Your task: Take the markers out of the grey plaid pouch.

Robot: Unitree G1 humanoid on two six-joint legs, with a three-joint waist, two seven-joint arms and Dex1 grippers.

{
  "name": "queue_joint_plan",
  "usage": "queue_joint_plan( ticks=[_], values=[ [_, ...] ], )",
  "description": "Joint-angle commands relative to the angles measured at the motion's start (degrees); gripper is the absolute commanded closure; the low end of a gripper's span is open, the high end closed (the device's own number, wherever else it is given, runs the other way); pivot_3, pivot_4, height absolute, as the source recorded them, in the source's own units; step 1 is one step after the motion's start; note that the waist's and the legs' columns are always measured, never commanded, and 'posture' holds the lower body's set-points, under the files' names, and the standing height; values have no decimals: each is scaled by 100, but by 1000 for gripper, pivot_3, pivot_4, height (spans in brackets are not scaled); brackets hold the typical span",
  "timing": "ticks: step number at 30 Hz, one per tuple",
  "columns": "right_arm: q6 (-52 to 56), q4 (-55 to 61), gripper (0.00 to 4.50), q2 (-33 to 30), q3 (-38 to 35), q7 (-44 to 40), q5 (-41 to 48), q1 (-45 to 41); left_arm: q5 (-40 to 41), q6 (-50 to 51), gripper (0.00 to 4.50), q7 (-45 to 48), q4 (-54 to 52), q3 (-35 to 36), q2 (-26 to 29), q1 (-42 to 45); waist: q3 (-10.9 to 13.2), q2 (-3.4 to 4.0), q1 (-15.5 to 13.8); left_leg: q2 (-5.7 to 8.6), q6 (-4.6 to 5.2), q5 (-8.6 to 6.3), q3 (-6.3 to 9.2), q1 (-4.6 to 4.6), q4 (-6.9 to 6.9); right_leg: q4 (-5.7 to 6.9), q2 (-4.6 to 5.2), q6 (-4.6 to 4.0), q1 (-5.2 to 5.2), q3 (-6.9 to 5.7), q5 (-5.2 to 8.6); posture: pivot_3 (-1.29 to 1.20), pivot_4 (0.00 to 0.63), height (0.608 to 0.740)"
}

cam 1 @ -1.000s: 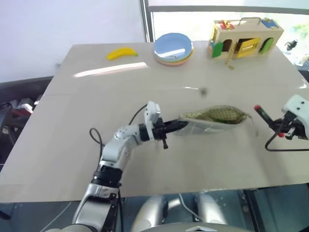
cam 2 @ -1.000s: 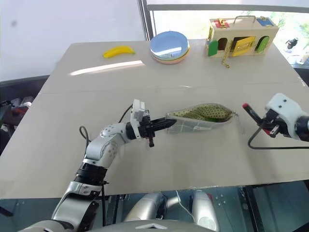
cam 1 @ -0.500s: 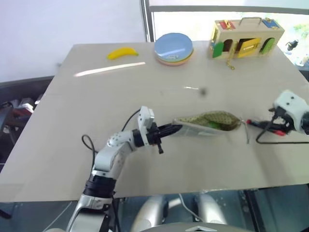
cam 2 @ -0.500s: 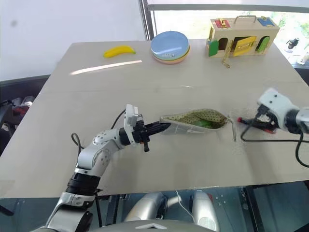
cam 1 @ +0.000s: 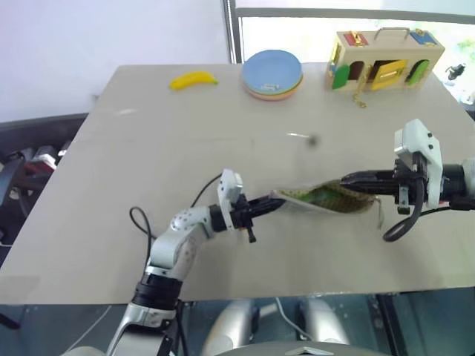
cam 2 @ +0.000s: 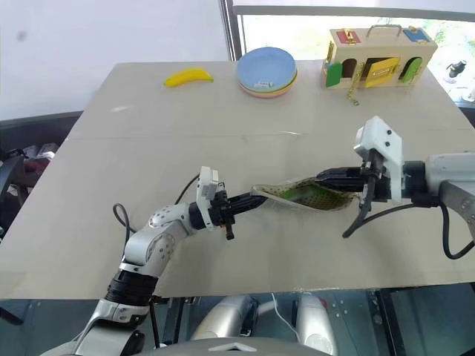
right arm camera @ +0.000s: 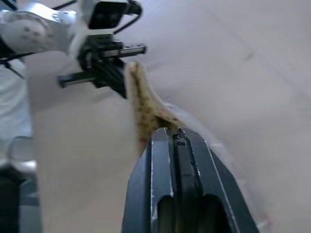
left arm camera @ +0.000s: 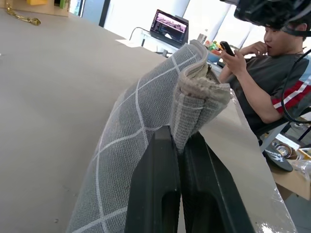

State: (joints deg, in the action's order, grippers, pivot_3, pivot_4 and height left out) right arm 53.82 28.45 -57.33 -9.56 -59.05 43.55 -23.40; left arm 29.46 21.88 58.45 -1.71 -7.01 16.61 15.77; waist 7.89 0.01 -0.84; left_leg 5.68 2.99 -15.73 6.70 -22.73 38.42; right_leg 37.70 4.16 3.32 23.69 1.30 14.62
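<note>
Grey plaid pouch (cam 2: 300, 195) is clamped at one end by left pincer (cam 2: 249, 200), anchored off the surface (cam 2: 185, 133). Right pincer (cam 2: 325, 178), closed, sits at the mouth, apparently to fish the lime green marker (cam 2: 291, 194).

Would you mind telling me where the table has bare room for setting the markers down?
The widest bare stretch lies between the banana and the left hand. The near edge of the table below the pouch is bare too. The far right is crowded by the plates and the wooden box.
</note>
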Motion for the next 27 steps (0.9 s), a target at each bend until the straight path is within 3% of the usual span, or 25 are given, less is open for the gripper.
queue_joint_plan(
  ticks=[1,6,11,14,19,22,27],
  values=[
    [-259,-49,4452,-91,385,-25,-317,16,97,11,4500,-25,-227,-46,-76,-28,0,0,4,0,0,0,-1,2,0,1,0,0,0,1,0,0,150,740],
    [-1284,-985,4452,83,1630,104,-1781,-299,205,170,4500,3,-263,-88,-173,-30,-1,-1,7,1,-1,0,-5,4,3,6,0,0,0,4,0,0,150,740],
    [-1930,-1704,4452,461,2283,-179,-2416,-728,337,365,4500,100,-242,-115,-202,7,0,-1,17,-1,-1,1,-6,4,1,6,-3,0,3,4,0,0,150,740],
    [-2525,-2130,3600,464,2736,-400,-3076,-905,441,516,4500,136,-222,-126,-235,33,-1,-1,12,0,-1,1,-6,4,3,5,-3,0,2,4,0,0,150,740],
    [-3065,-2665,1161,595,3273,-551,-3919,-1202,681,870,4500,246,-175,-159,-257,94,-1,-1,16,0,-2,1,-5,4,3,6,-4,0,2,3,0,0,150,740],
    [-3363,-3012,43,802,3421,-577,-4238,-1416,786,1075,4500,334,-107,-186,-272,142,0,-1,61,0,-2,1,-7,7,2,6,-6,0,2,6,0,0,150,740],
    [-3737,-3633,43,1191,3692,-788,-4650,-1833,787,1214,4500,437,3,-285,-296,219,-1,-2,108,0,-3,1,-6,9,4,9,-5,0,1,5,0,0,150,740]
  ],
)
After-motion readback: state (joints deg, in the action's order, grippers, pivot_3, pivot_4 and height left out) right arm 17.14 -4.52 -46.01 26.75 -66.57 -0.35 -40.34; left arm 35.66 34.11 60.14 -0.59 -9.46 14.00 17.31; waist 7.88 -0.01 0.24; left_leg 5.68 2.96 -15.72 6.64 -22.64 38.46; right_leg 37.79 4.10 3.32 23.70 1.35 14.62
